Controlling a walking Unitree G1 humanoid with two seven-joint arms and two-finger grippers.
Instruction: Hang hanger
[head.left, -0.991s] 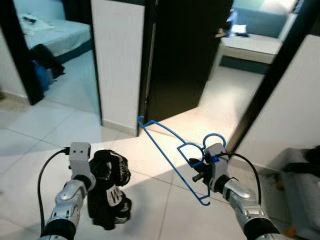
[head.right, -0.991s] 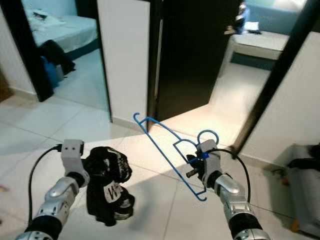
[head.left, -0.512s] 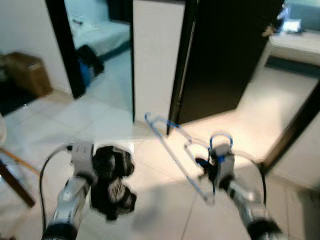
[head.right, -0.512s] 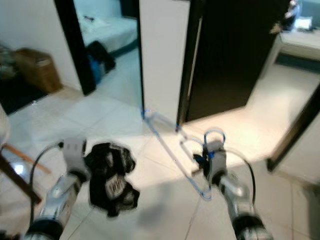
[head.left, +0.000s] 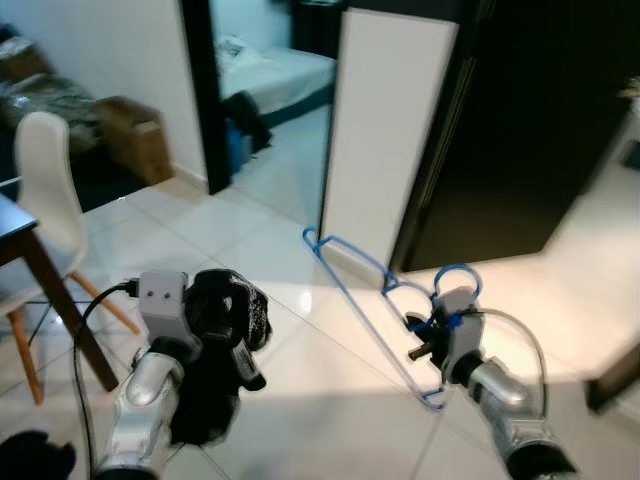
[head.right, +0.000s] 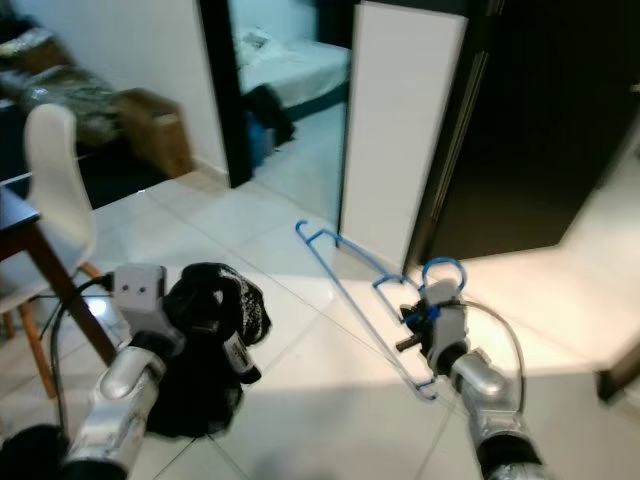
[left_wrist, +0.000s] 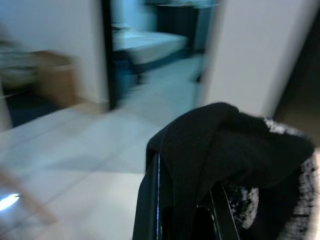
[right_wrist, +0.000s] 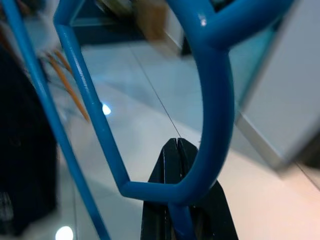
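The blue hanger (head.left: 368, 300) was clamped at its neck between the closed fingers of the right gripper (head.left: 437, 335), hook curling up just above the gripper and the long frame slanting away to the robot's left over the white tiled floor (head.left: 300, 380). The left gripper (head.left: 205, 325) was closed on a bunched black garment (head.left: 222, 350) with a white printed patch whose lettering was too small to read
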